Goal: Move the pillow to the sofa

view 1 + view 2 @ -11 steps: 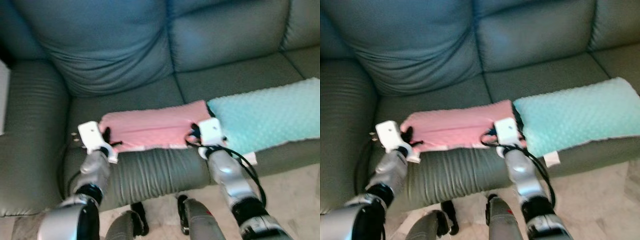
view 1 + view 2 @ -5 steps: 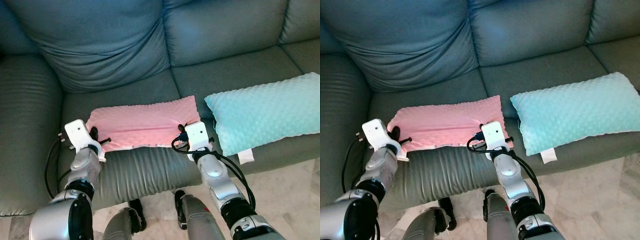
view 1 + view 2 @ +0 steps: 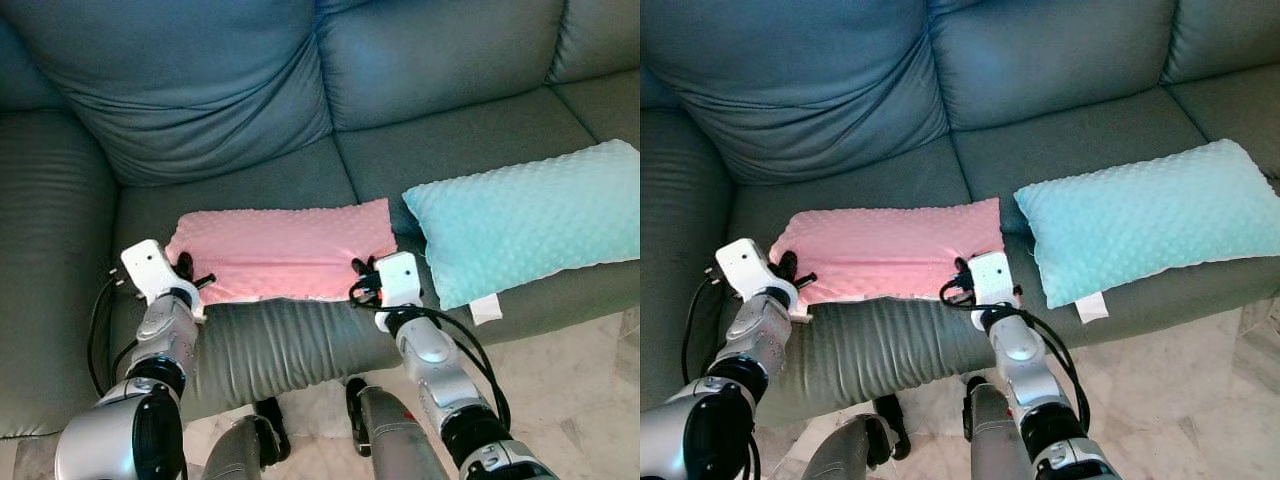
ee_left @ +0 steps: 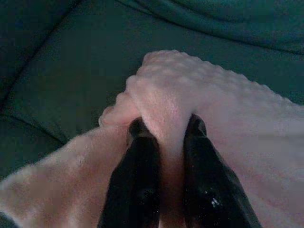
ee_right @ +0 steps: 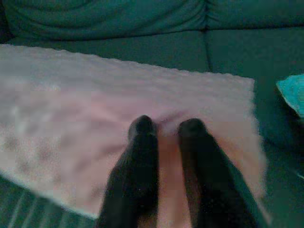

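Grey leather sofa [image 3: 250,120] carries a flat, nubbly pink pillow [image 3: 280,250]; left gripper [image 4: 164,135] pinches its 9 o'clock corner, right gripper [image 5: 164,128] clamps its 3 o'clock edge.

We see the sofa [image 3: 250,110] carrying a pink pillow [image 3: 280,245], with a teal pillow [image 3: 525,220] just beside it.

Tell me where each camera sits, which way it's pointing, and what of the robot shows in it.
Left eye view: on the head, looking down at the sofa; both silver arms, left gripper, right gripper, pink pillow, teal pillow.
Right eye view: the stereo twin, same scene.
Left wrist view: along its fingers, pinching the pink pillow's corner.
Right wrist view: along its fingers, on the pink pillow.
All four views share the pink pillow.
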